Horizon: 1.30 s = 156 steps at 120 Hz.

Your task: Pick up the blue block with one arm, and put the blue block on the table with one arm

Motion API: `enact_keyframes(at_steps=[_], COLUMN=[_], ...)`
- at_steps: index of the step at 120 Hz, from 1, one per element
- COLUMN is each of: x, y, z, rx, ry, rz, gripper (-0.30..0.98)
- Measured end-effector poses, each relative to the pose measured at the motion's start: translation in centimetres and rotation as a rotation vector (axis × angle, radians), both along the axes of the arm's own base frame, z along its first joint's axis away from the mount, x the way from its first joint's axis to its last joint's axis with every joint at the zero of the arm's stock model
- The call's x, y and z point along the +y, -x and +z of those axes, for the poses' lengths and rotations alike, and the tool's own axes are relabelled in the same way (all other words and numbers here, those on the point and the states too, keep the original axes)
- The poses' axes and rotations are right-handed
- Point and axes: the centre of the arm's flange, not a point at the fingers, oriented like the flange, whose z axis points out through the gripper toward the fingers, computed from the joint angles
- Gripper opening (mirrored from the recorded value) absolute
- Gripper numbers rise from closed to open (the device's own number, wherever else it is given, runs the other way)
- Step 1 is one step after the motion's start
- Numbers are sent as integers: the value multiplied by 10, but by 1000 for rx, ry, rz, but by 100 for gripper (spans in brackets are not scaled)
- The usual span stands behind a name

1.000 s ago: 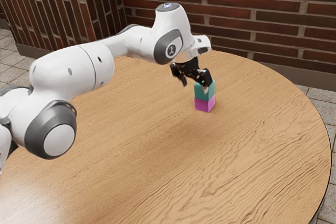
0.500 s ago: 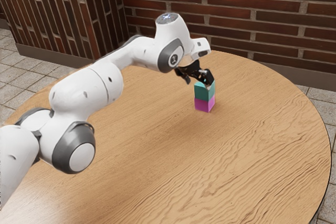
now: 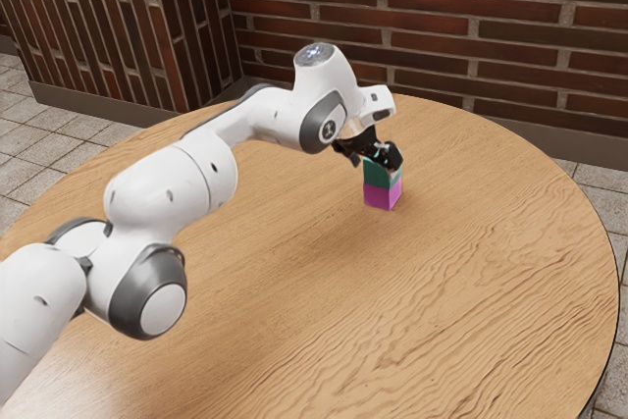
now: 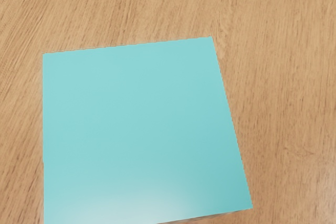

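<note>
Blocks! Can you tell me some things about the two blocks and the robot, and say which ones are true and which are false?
1. The teal block sits on the magenta block. True.
2. The magenta block is up in the air. False: it rests on the wooden table.
3. The gripper is down at the teal block. True.
4. The table is square. False: its edge is curved.
5. The wall is made of bricks. True.

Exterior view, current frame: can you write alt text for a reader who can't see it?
A white robot arm reaches in from the exterior view's left, its open black gripper down at a blue-green block stacked on a magenta block on a wooden table. A brick wall stands behind.
</note>
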Motion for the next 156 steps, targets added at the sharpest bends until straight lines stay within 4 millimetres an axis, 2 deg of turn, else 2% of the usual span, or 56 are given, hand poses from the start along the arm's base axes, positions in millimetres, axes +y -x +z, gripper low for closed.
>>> enact_keyframes(at_steps=[38,56,108,127,156], x=[-2,-4,0,4,13], y=[-6,-8,-12,-13,-14], z=[-9,-3,-14,-16,-15], rx=[-79,-131,-171,-173,-170], ry=[0,5,4,2,3], rz=[-5,-9,-9,-5,7], gripper=[69,69,68,60,38])
